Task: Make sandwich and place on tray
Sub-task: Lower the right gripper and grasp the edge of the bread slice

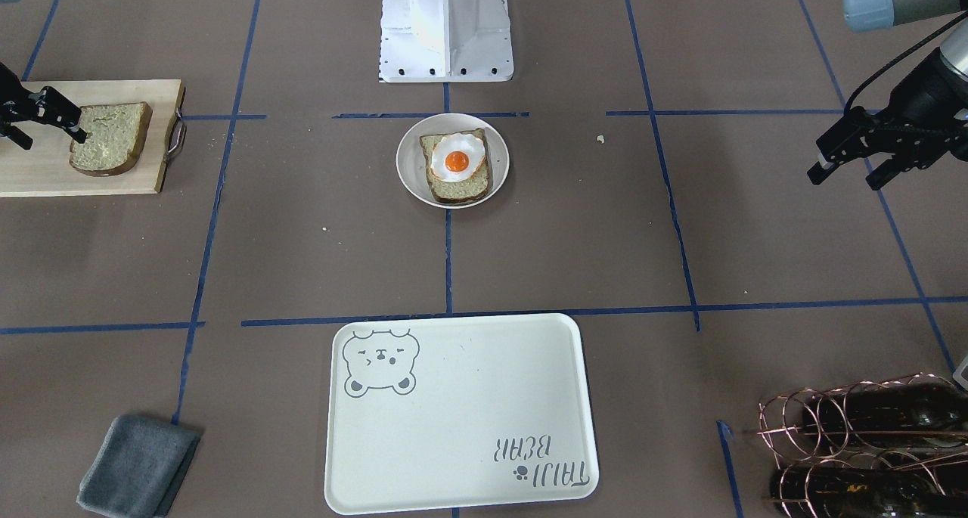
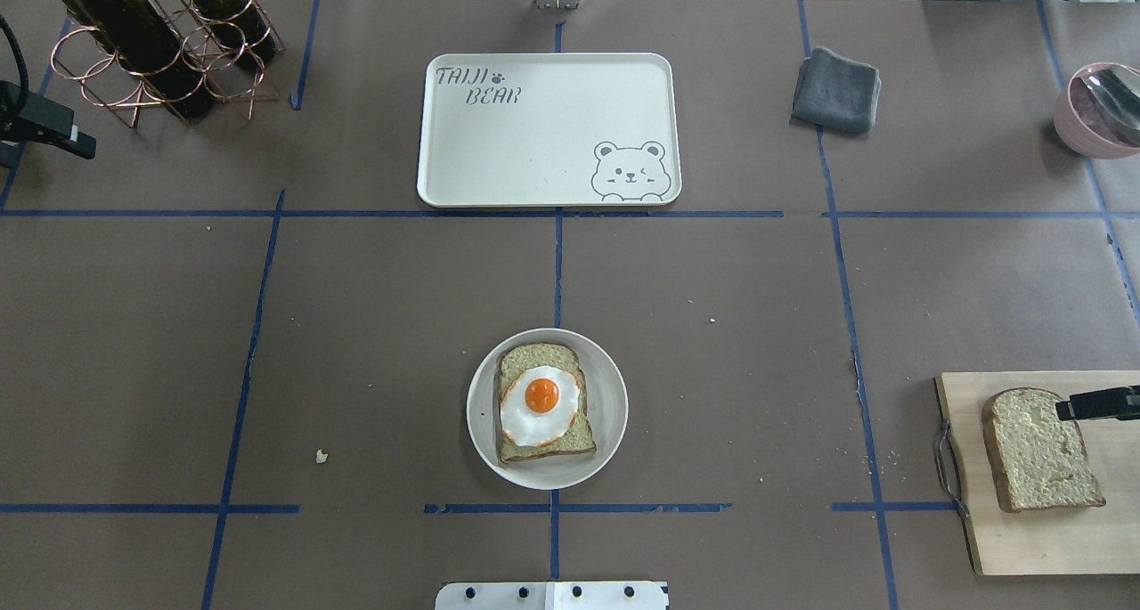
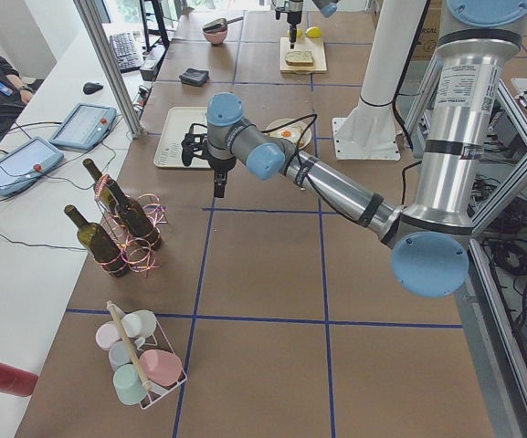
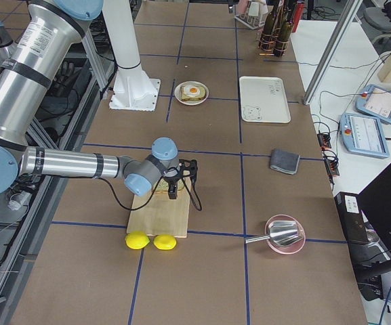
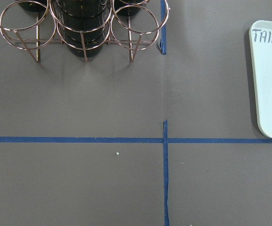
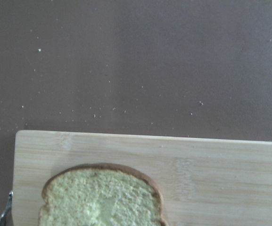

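Note:
One bread slice topped with the fried egg (image 1: 456, 162) lies on a small round white plate (image 1: 406, 172) at the table's middle; it also shows in the overhead view (image 2: 541, 403). The second bread slice (image 1: 111, 138) lies on a wooden board (image 1: 45, 174), also in the overhead view (image 2: 1038, 450) and the right wrist view (image 6: 103, 200). My right gripper (image 1: 51, 134) is open low over the board, one finger (image 2: 1094, 405) at the slice's edge. My left gripper (image 1: 847, 178) is open and empty, raised near the bottle rack. The bear tray (image 1: 461, 412) is bare.
A copper wire rack with wine bottles (image 2: 151, 44) stands near the left gripper. A folded grey cloth (image 2: 837, 77) lies beside the tray. A pink bowl with a spoon (image 2: 1100, 111) sits at the right edge. Two lemons (image 4: 148, 240) lie by the board. The robot base (image 1: 446, 26) is behind the plate.

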Motion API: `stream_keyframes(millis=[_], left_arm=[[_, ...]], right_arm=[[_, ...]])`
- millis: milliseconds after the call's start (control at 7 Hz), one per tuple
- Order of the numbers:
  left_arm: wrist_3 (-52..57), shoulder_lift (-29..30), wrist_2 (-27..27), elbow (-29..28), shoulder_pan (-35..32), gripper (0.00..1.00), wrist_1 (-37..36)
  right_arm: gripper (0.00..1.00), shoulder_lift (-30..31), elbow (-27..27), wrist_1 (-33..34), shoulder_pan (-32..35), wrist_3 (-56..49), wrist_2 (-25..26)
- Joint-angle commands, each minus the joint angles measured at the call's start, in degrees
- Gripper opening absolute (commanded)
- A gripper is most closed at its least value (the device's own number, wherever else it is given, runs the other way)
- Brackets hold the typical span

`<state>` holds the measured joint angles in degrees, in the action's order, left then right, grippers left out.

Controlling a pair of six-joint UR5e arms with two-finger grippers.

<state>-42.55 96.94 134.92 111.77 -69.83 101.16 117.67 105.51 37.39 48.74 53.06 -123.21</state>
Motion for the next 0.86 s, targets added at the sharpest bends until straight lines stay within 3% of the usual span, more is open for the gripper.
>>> stream_keyframes(millis=[0, 286, 429, 714], left_arm=[[-0.2, 0.0, 0.0, 0.2, 0.0, 1.0, 0.0], [-0.2, 0.0, 0.0, 0.1, 0.0, 1.0, 0.0], [-0.1, 0.0, 0.0, 0.1, 0.0, 1.0, 0.0], [-0.1, 0.0, 0.0, 0.1, 0.0, 1.0, 0.0]], right_arm=[[0.96, 1.9, -0.1, -1.8, -4.6, 1.0, 4.0], [0.94, 1.9, -0.1, -1.8, -7.1, 2.0, 5.2], [0.78, 1.9, -0.1, -1.8, -7.4, 2.0, 5.2], [0.63, 1.9, -0.1, -1.8, -8.1, 2.1, 5.2]])
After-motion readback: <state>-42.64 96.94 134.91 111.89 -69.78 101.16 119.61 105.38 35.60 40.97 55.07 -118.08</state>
